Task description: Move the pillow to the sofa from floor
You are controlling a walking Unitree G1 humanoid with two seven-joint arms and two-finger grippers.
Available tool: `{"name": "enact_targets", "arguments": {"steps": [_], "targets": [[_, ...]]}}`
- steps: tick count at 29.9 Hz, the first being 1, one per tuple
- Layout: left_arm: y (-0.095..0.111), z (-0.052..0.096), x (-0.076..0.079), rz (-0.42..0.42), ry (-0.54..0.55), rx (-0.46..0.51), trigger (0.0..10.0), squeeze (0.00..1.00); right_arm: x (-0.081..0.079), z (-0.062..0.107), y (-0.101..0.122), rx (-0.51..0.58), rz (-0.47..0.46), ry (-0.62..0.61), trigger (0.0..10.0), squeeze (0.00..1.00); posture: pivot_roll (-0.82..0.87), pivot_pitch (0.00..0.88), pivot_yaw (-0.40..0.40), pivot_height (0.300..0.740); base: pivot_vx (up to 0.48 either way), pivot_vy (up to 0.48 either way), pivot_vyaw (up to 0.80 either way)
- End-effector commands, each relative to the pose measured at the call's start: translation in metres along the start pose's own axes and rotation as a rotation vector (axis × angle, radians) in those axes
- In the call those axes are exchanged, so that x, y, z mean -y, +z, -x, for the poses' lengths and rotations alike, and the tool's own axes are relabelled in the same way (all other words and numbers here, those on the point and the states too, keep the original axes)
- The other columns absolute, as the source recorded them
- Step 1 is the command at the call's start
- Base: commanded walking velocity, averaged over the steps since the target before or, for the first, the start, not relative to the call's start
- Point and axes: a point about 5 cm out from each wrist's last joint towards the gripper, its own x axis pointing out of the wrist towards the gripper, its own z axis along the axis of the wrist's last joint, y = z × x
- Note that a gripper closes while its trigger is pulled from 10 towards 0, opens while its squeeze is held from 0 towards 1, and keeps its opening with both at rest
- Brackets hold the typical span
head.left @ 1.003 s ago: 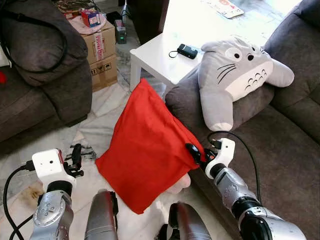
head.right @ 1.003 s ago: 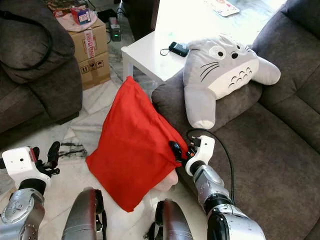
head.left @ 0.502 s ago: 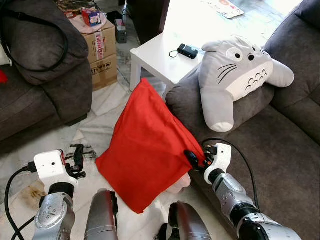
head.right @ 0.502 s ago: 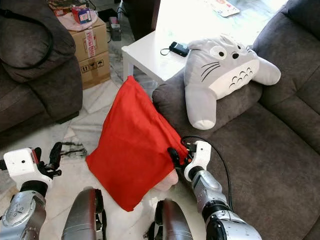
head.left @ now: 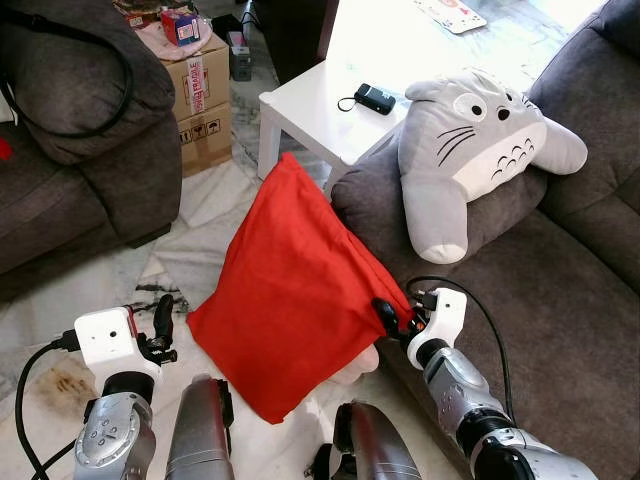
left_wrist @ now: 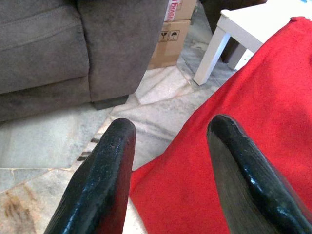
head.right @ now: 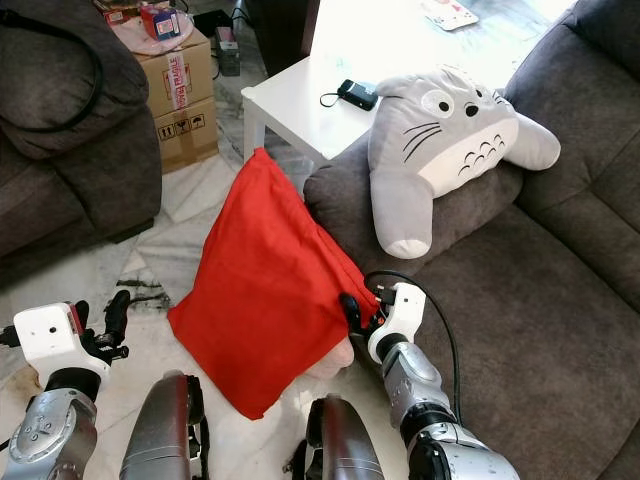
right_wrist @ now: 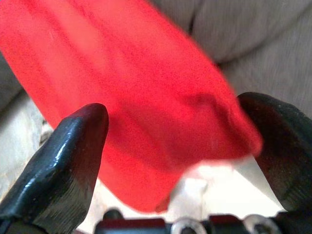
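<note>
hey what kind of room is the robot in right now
Most likely a home living room: a grey sofa with a plush toy on it, a second sofa, and a white side table on marble flooring.

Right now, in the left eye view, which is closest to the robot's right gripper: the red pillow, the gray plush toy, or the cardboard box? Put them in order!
From the right gripper:
1. Red pillow, right at its fingers.
2. Gray plush toy, on the sofa arm beyond.
3. Cardboard box, far across the floor, left.

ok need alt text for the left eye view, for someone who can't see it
A red pillow stands on the pale floor, leaning on the front of a grey sofa; the right gripper is at its right corner and the left gripper is open beside it. A grey plush toy lies on the sofa arm, next to a white table.
</note>
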Motion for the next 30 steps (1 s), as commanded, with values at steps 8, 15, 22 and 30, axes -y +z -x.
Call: {"name": "enact_targets", "arguments": {"steps": [8, 15, 22, 30], "targets": [[-0.003, 0.006, 0.002, -0.009, -0.002, -0.021, 10.0, 0.00, 0.009, 0.007, -0.015, -0.036, -0.070, -0.031, 10.0, 0.00, 0.18, 0.293, -0.238, 0.634, 0.000, 0.000, 0.00], [-0.001, 0.007, 0.004, -0.003, -0.001, -0.013, 10.0, 0.00, 0.003, 0.004, -0.006, 0.052, -0.190, 0.012, 10.0, 0.00, 0.19, 0.300, -0.240, 0.634, 0.000, 0.000, 0.00], [0.000, 0.010, 0.004, -0.004, 0.003, -0.010, 10.0, 0.00, 0.000, 0.004, -0.010, 0.035, -0.168, 0.026, 10.0, 0.00, 0.20, 0.311, -0.242, 0.634, 0.000, 0.000, 0.00], [0.003, 0.009, 0.007, 0.002, 0.005, 0.006, 10.0, 0.00, -0.006, 0.002, -0.007, 0.080, -0.195, 0.060, 0.0, 0.00, 0.21, 0.318, -0.248, 0.634, 0.000, 0.000, 0.00]]}}
